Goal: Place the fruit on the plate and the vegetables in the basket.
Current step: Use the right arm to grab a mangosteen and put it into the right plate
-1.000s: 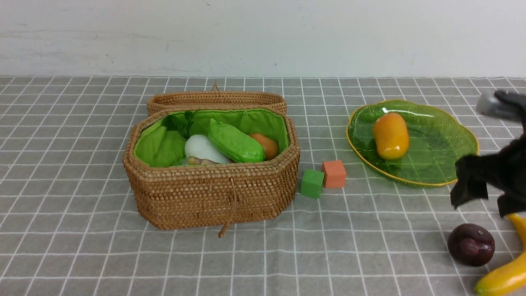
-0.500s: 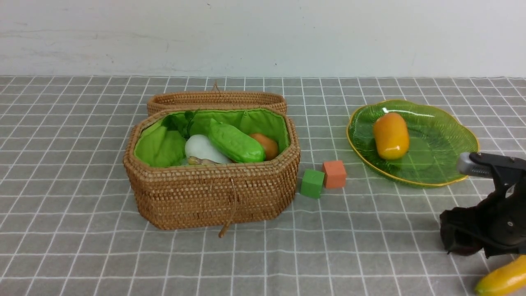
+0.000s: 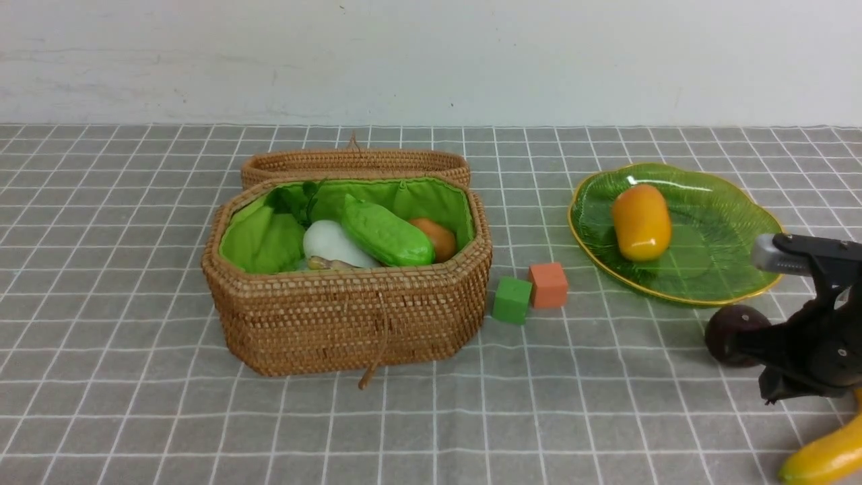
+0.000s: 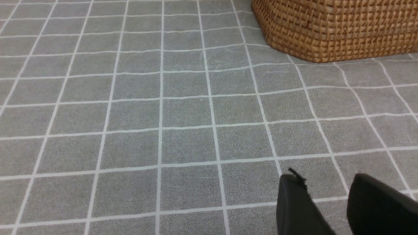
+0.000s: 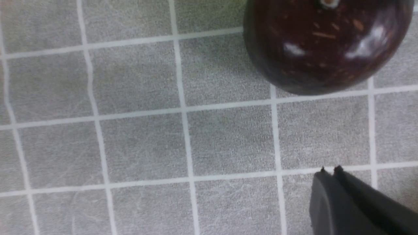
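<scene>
The right gripper (image 5: 330, 170) is pinched shut on nothing; the round purple fruit (image 5: 323, 42) lies loose on the cloth (image 5: 130, 140) just beyond it, near the green plate (image 3: 727, 229). Glossy and hard-looking, it probably rolls and slips: grasp across its widest middle

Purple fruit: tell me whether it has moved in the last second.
Yes. The purple fruit has shifted forward and slightly left, away from the banana, and now sits close to the plate's near rim.
</scene>
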You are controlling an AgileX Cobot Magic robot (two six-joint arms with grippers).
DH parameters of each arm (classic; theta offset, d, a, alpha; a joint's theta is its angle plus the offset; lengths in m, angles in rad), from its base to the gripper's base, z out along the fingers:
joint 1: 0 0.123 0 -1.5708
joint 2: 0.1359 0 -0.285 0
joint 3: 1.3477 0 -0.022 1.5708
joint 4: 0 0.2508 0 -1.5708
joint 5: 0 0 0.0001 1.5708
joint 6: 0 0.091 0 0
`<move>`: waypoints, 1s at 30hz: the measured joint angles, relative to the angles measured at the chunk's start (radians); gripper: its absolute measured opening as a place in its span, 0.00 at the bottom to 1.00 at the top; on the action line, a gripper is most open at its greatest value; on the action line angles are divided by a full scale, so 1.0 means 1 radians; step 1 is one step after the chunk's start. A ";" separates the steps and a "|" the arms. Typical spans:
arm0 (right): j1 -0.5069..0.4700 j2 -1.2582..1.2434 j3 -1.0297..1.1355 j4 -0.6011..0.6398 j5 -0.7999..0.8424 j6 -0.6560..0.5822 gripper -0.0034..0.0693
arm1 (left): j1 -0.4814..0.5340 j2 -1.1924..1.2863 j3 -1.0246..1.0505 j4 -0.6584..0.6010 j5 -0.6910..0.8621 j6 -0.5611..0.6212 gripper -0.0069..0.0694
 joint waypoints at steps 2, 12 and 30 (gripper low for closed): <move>0.000 -0.032 0.000 0.008 0.006 0.000 0.03 | 0.000 0.000 0.000 0.000 0.000 0.000 0.40; 0.000 -0.084 -0.003 0.058 -0.009 0.000 0.44 | 0.000 0.000 0.000 0.000 0.000 0.000 0.40; 0.000 0.143 -0.009 0.035 -0.364 -0.056 0.78 | 0.000 0.000 0.000 0.000 0.000 0.000 0.40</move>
